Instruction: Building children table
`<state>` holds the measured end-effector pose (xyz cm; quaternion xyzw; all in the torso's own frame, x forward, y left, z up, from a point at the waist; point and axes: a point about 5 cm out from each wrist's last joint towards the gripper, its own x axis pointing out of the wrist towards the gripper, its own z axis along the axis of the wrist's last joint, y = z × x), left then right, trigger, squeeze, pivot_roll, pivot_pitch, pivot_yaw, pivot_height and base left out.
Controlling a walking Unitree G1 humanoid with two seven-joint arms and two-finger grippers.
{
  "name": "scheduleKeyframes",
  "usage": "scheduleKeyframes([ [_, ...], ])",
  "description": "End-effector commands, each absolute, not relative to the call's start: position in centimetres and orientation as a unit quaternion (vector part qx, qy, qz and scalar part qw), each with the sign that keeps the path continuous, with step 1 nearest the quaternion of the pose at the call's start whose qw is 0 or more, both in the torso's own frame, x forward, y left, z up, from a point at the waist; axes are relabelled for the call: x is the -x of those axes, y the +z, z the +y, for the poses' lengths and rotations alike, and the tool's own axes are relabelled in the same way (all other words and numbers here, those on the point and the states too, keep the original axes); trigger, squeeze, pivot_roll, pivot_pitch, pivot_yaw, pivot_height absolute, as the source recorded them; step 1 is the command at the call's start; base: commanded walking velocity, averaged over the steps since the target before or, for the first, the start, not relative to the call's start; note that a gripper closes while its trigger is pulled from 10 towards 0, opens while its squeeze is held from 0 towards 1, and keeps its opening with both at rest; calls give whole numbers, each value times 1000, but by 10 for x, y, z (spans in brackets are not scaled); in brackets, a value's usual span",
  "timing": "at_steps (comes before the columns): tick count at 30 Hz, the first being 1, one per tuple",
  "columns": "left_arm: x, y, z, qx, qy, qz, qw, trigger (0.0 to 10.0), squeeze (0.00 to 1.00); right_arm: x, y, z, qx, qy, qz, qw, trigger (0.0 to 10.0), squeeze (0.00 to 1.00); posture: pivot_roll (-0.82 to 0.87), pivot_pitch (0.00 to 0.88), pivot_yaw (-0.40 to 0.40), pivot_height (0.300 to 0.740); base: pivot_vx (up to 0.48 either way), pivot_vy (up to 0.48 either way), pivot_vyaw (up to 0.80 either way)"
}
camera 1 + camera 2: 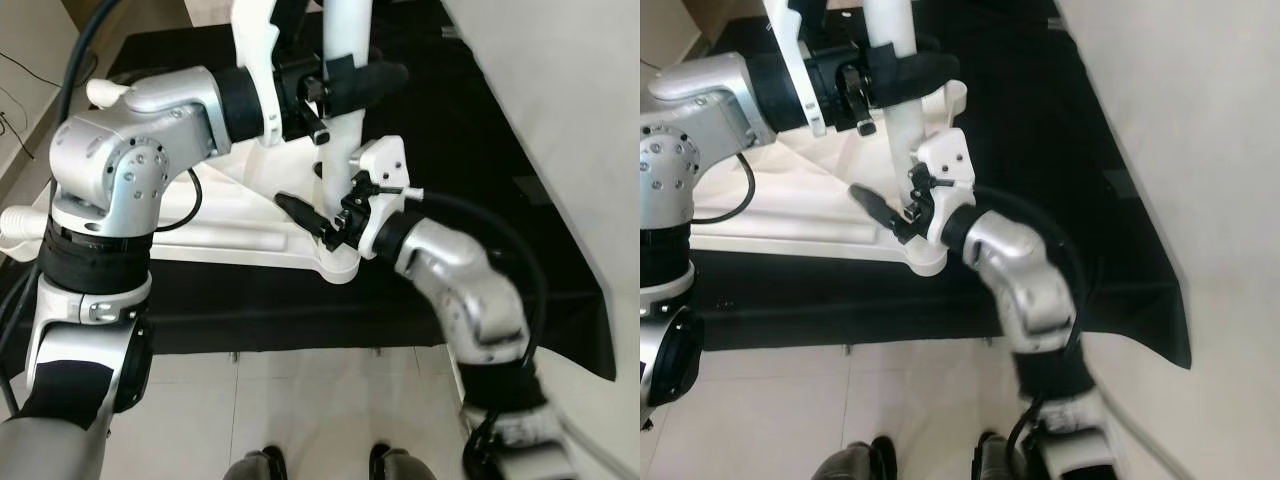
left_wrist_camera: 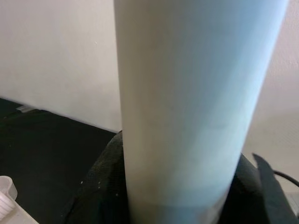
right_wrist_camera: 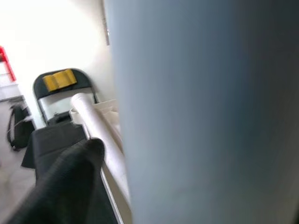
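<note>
A white children's table [image 1: 230, 215] lies upside down on a black mat [image 1: 450, 150]. One white table leg [image 1: 337, 160] stands upright at its near corner. My left gripper [image 1: 345, 85] is shut on this leg high up, its black fingers [image 1: 380, 78] wrapped round it; the left wrist view has the leg [image 2: 187, 102] right in front of the camera. My right gripper [image 1: 325, 212] is at the leg's foot, one black finger [image 1: 298, 208] lying across the front, the other hidden behind. The right wrist view is blurred, with the leg [image 3: 210, 112] very near.
A white wall or panel [image 1: 570, 100] rises along the right of the mat. Another white tube [image 3: 96, 123] lies on the table's underside. A dark folding chair [image 3: 60, 81] with something yellow on it stands further off. Pale floor tiles [image 1: 320, 400] lie before the mat.
</note>
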<state>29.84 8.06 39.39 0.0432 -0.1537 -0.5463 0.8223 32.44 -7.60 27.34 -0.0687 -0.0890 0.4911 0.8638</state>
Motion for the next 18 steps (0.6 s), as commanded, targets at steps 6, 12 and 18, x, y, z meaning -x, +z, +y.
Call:
scheduleKeyframes([
  [6,-293,387,68,-41,-583,-133,801,0,0,-335,274,-65,123,628,-50,767,10000,0,6,244,76,740,0,0,0],
  [12,-291,387,68,-40,-586,-133,798,0,0,-345,275,-59,113,679,-27,725,510,0,9,246,80,740,0,0,0],
  [18,-291,387,67,-42,-586,-134,798,0,0,-348,277,-59,116,712,-25,692,0,0,10,244,77,740,0,0,0],
])
